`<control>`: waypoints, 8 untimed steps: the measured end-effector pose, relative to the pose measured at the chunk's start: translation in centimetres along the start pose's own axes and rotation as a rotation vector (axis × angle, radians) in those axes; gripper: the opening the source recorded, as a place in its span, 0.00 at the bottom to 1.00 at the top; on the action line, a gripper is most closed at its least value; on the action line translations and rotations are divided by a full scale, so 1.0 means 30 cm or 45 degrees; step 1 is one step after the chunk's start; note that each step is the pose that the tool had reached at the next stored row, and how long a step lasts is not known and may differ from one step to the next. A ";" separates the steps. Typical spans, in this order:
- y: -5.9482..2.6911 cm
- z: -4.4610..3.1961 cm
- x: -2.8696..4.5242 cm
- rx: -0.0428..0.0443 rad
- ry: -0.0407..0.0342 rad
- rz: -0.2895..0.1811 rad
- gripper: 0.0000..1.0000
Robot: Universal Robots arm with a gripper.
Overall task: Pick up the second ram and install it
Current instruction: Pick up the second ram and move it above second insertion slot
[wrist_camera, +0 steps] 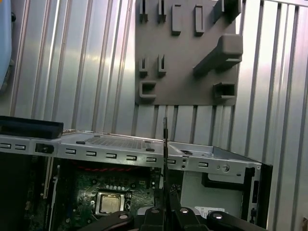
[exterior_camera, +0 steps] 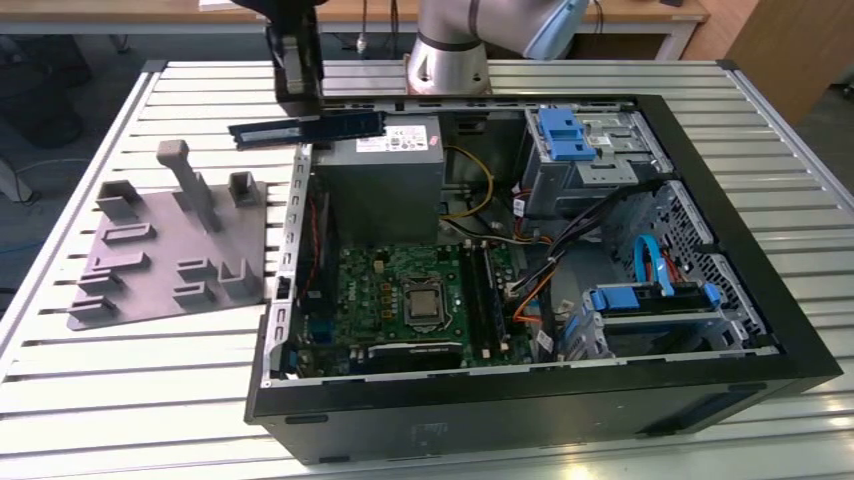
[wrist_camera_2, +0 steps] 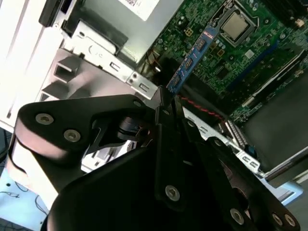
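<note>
Pincer [exterior_camera: 299,108] clenched on the second ram [exterior_camera: 310,128], the stick hanging flat above the case [exterior_camera: 534,405] edge by the power supply [exterior_camera: 380,165], and I'd say this carry wants it level and square to the motherboard [exterior_camera: 400,290] slots.

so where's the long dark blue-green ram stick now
At the exterior view's upper left, the long dark blue-green ram stick is clamped level in the black gripper, at the far edge of the grey power supply.
</note>
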State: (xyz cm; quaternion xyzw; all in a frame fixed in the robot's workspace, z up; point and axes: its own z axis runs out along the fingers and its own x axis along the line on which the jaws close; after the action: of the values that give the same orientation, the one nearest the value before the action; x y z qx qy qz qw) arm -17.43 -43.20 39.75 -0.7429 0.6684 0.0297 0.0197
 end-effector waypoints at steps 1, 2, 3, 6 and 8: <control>-0.012 0.000 0.001 0.000 0.0001 0.000 0.14; -0.023 0.000 0.003 0.000 0.0002 0.000 0.14; -0.035 0.000 0.004 0.000 0.0000 0.000 0.14; -0.072 -0.001 0.008 0.000 0.0001 0.000 0.14; -0.096 -0.001 0.010 0.000 -0.0001 0.000 0.14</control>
State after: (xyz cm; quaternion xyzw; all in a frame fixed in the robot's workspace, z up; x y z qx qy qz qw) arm -14.52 -43.20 39.73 -0.7429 0.6684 0.0298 0.0197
